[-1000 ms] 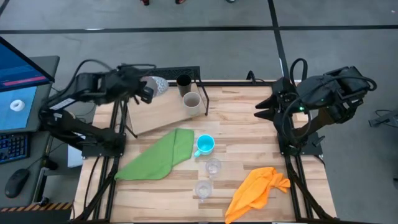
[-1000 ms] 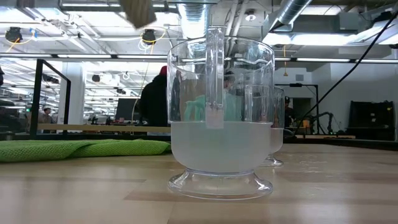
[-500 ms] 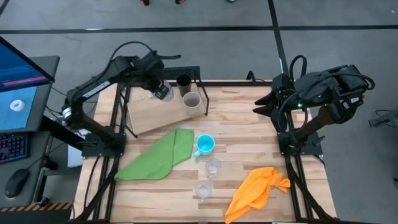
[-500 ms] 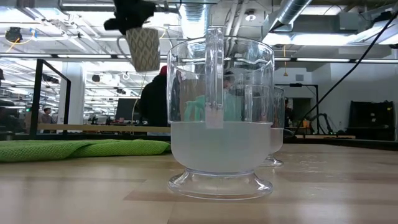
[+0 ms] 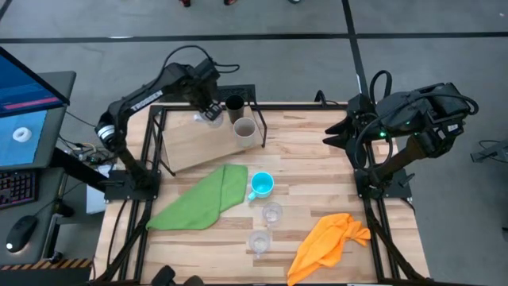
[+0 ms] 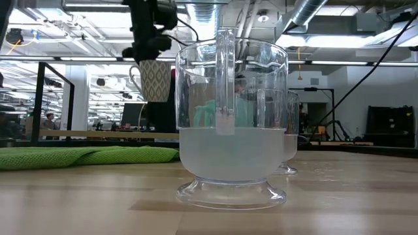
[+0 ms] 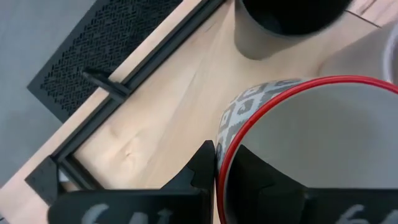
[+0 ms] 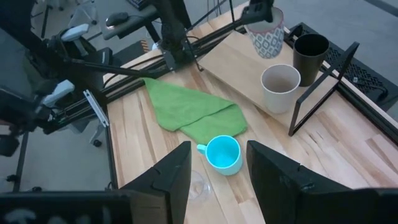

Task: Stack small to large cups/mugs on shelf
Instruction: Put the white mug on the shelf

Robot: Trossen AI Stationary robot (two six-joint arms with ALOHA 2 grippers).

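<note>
My left gripper (image 5: pixel 208 111) is shut on a white patterned mug with a red rim (image 6: pixel 153 79), held in the air over the far part of the plywood shelf (image 5: pixel 194 147). Beside it, a black cup (image 5: pixel 234 105) and a grey-beige cup (image 5: pixel 244 129) stand on their bases on the shelf. A blue mug (image 5: pixel 262 185) and two clear glasses (image 5: pixel 271 213) (image 5: pixel 259 241) stand on the table. My right gripper (image 8: pixel 217 168) is open and waits high near the table's far right. My left gripper holds the patterned mug by its red rim (image 7: pixel 219 186), one finger (image 7: pixel 202 165) outside the wall and the other inside. The fingers come from above, pointing down. The mug hangs upright below them (image 8: pixel 265 37), lifted clear of the shelf.
A green cloth (image 5: pixel 202 199) lies on the table's left, one corner by the blue mug. An orange cloth (image 5: pixel 329 242) lies near the near right edge. The shelf's black wire frame (image 8: pixel 323 78) rises beside the two cups. A person stands in the room beyond (image 6: pixel 160 104).
My left gripper has carried the patterned mug from beyond the shelf's far left toward the black cup and lowered it. The mug has turned from tipped on its side to upright. The right arm has barely moved.
</note>
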